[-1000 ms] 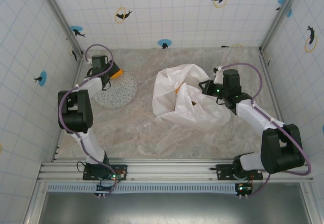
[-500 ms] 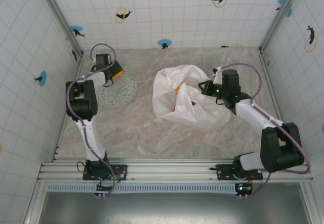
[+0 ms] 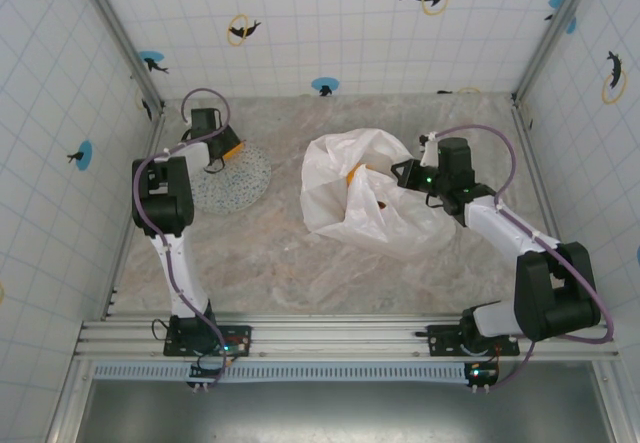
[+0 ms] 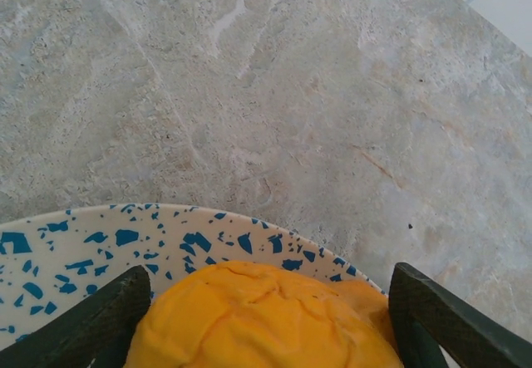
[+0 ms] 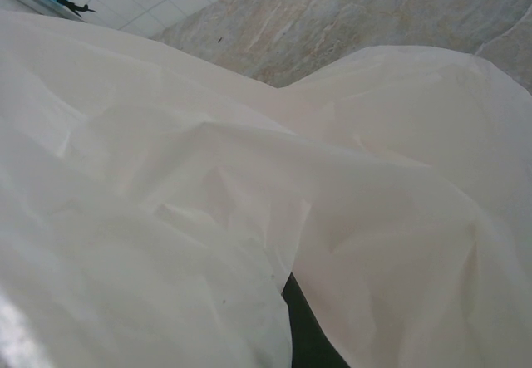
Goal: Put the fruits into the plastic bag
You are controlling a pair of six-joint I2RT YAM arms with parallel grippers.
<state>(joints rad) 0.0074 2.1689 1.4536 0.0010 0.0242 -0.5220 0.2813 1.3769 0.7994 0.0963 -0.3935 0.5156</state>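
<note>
Orange and creased, the fruit (image 4: 258, 326) in hand sits on the speckled plate (image 4: 83, 239), left of the plastic bag (image 3: 370, 213), a little farther back than it and well apart from it. The step looks like the pick-up of this fruit. The left gripper (image 4: 270, 278) is set down over it, with its dark fingers (image 4: 91, 318) spread on either side and close against its flanks. I cannot tell whether they already press on it or only bracket it; the fruit rests on the plate, not yet raised.

The left arm reaches away from the bag, elbow lifted high, forearm folded forward and wrist tipped steeply down at the marbled tabletop (image 4: 291, 94).

The right gripper (image 3: 405, 175) sits at the right rim of the bag's mouth, its fingers closed, apparently pinching the thin film and holding the opening up. That arm runs in from the bag's right, forearm sloping toward it. From the right wrist, loose white folds of the bag drape close across the lens. A patch of orange (image 3: 352, 175) shows inside the mouth, probably a fruit already in.

Next, I judge, the grip must firm up, the fruit must lift clear of the plate, travel right to above the bag's mouth and drop in, while the right side keeps the mouth open.
</note>
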